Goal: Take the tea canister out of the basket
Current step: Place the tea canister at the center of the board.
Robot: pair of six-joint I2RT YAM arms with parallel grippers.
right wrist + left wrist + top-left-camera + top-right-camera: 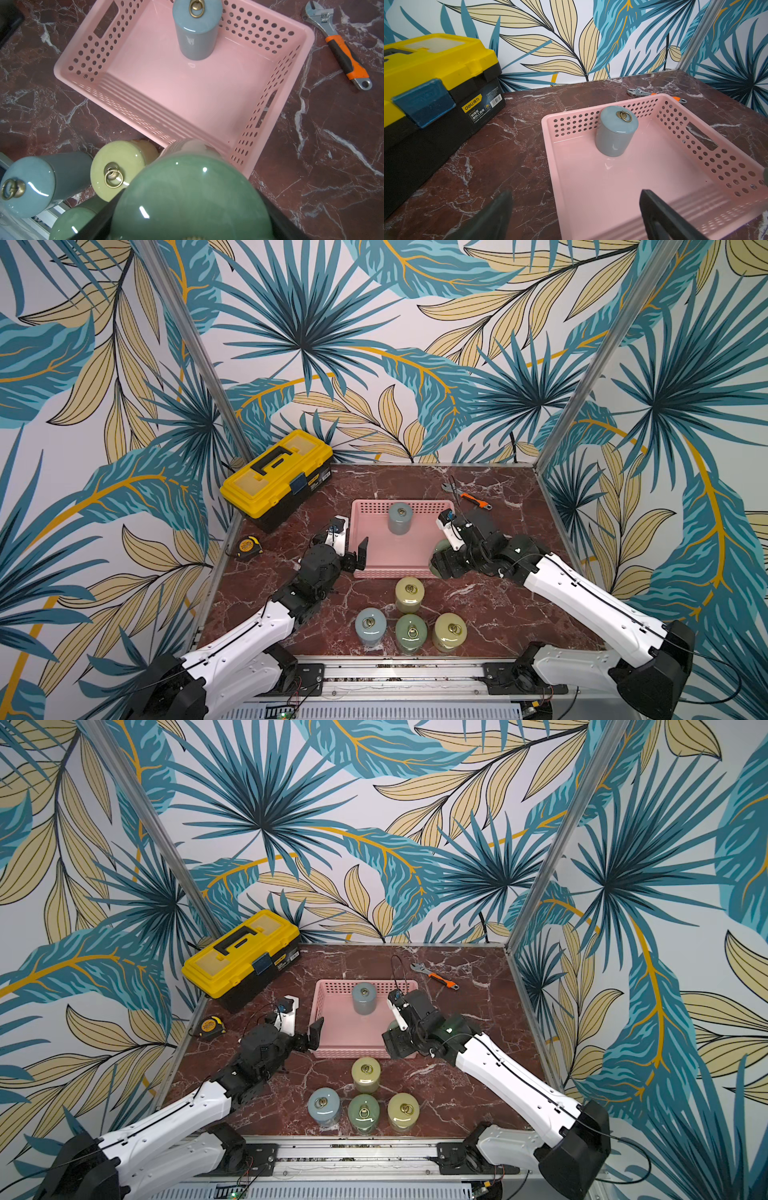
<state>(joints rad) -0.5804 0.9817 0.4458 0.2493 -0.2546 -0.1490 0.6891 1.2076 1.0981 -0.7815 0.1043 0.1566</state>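
Your right gripper was clamped on the green tea canister, its dark fingers pressed to either side of the glossy body. In both top views it sat at the near right corner of the pink basket, though whether it had cleared the floor I could not tell. A grey-blue tea canister stood upright inside the basket, close to the far wall and roughly midway along it. Your left gripper held nothing and its jaws were spread wide at the basket's near left corner; the left wrist view showed one finger over the marble table and one over the basket floor. Just in front of the basket stood an olive canister, and nearer still a row of three: a blue canister, a dark green canister and a yellow canister. A yellow toolbox lay shut at the far left, a tape measure sat by the left edge, and a wrench lay at the far right.
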